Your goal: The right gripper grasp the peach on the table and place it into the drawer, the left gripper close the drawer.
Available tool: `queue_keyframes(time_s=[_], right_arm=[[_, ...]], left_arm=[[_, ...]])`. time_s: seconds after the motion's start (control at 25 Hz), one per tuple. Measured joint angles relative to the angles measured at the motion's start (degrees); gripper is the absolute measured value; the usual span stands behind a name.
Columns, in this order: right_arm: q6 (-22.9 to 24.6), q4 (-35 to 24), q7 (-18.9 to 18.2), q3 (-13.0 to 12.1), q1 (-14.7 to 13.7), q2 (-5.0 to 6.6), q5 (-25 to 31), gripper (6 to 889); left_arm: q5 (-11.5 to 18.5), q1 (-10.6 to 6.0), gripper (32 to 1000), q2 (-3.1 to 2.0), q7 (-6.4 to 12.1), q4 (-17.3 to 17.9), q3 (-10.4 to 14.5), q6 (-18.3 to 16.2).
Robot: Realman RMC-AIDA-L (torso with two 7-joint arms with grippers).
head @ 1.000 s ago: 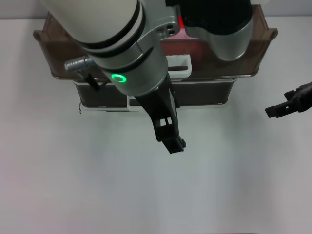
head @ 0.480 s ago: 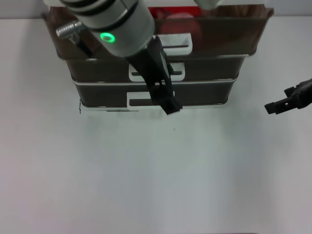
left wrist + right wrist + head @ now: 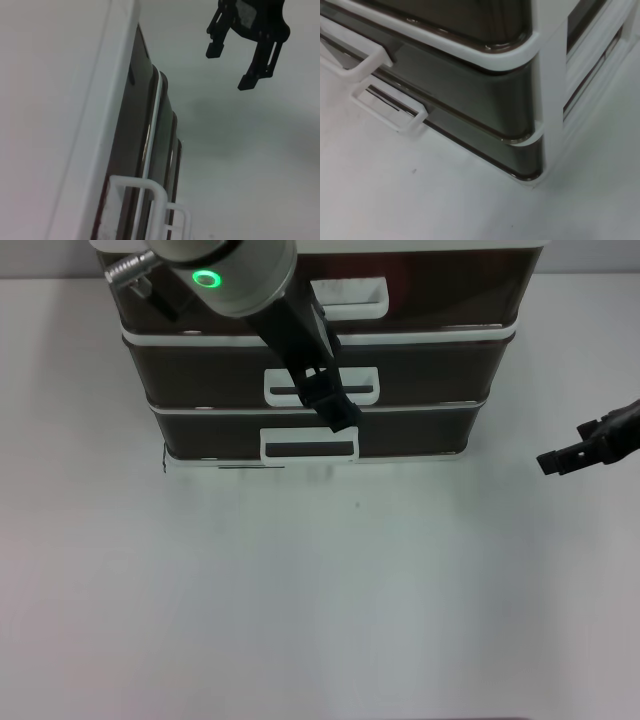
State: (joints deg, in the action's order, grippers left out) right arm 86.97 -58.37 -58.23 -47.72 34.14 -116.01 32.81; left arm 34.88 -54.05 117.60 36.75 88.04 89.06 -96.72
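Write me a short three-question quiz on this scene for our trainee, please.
1. True or false: a peach is in view.
2. In the head view, the left claw hangs in front of: A) bare table, B) the middle drawer's handle, C) the right claw.
3. How many of the cabinet's drawers stand pulled out?
Key: 1 false, no peach shows. 2 B; the right claw is off to the cabinet's right, over the table. 3 none; all three fronts look shut, the top drawer included.
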Motion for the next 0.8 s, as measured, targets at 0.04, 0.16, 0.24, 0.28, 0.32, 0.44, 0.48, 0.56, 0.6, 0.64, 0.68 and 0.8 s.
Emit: queue_keyframes(time_s=[0.04, 0.16, 0.24, 0.28, 0.32, 0.44, 0.48, 0.56, 0.6, 0.64, 0.68, 0.8], right_arm=[[0.0, 0.1, 0.0, 0.0, 0.0, 0.0, 0.0, 865], [-0.1, 0.2, 0.0, 0.0, 0.1, 0.0, 0.0, 865], [-0.1, 0.2, 0.0, 0.0, 0.1, 0.0, 0.0, 865], [-0.1, 0.2, 0.0, 0.0, 0.1, 0.0, 0.0, 865], [-0.1, 0.2, 0.0, 0.0, 0.1, 0.0, 0.0, 865], [-0.1, 0.2, 0.0, 0.0, 0.1, 0.0, 0.0, 865], [-0.1, 0.2, 0.0, 0.0, 0.1, 0.0, 0.0, 865], [-0.1, 0.2, 0.0, 0.0, 0.1, 0.0, 0.0, 865], [-0.1, 0.2, 0.0, 0.0, 0.1, 0.0, 0.0, 865], [-0.1, 0.2, 0.0, 0.0, 0.1, 0.0, 0.0, 865], [-0.1, 0.2, 0.0, 0.0, 0.1, 0.0, 0.0, 865], [-0.1, 0.2, 0.0, 0.0, 0.1, 0.0, 0.0, 865]], left_arm=[[0.0, 0.0, 812, 0.02, 0.01, -0.1, 0.0, 0.0], [-0.1, -0.01, 812, 0.05, 0.03, -0.1, 0.0, 0.1], [-0.1, 0.0, 812, 0.09, 0.03, -0.1, 0.2, 0.1], [-0.1, 0.0, 812, 0.09, 0.04, -0.1, 0.3, 0.1], [-0.1, 0.01, 812, 0.1, 0.04, -0.1, 0.4, 0.1], [0.1, 0.18, 812, 0.15, -0.09, -0.1, 0.4, -0.1], [0.3, 0.28, 812, 0.21, -0.18, 0.0, 0.4, -0.5], [0.8, 0.43, 812, 0.3, -0.31, 0.4, 0.6, -1.4], [1.7, 0.55, 812, 0.32, -0.6, 0.9, 0.9, -2.2], [2.2, 0.57, 812, 0.32, -0.72, 1.1, 1.0, -2.4], [2.2, 0.57, 812, 0.32, -0.72, 1.1, 1.0, -2.4], [3.5, 0.59, 812, 0.34, -1.19, 1.5, 1.2, -3.1]])
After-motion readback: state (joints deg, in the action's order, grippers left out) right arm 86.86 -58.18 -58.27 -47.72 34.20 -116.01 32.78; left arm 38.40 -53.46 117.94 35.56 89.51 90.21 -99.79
